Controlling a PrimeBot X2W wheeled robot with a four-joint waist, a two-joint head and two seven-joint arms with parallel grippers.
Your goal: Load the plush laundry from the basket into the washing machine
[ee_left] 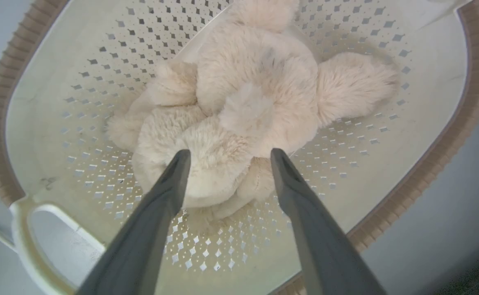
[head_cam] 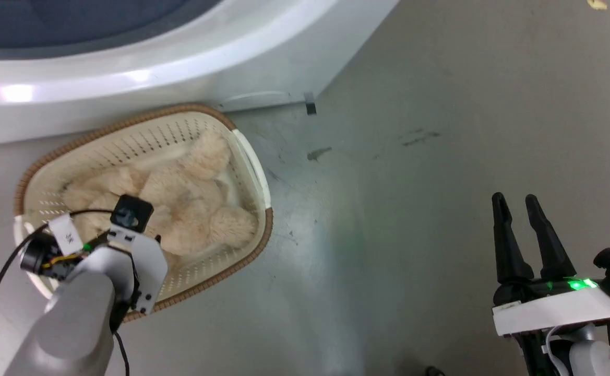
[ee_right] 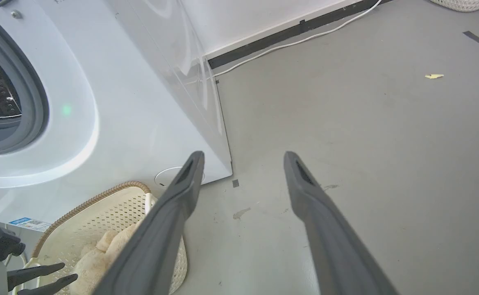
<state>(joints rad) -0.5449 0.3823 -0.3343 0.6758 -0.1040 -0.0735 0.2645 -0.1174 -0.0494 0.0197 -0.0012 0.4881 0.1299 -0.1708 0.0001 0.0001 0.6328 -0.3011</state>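
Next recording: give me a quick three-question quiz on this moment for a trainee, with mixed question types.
1. True or false: the teddy bear lies inside the basket.
2. Pick one. The left gripper is: A) shut on the bear; B) open, pointed at the bear; C) inside the drum.
3. Fill in: the right gripper is open over the grey ____, off to the side of the washing machine.

Key: 1 true; 2 B; 3 floor.
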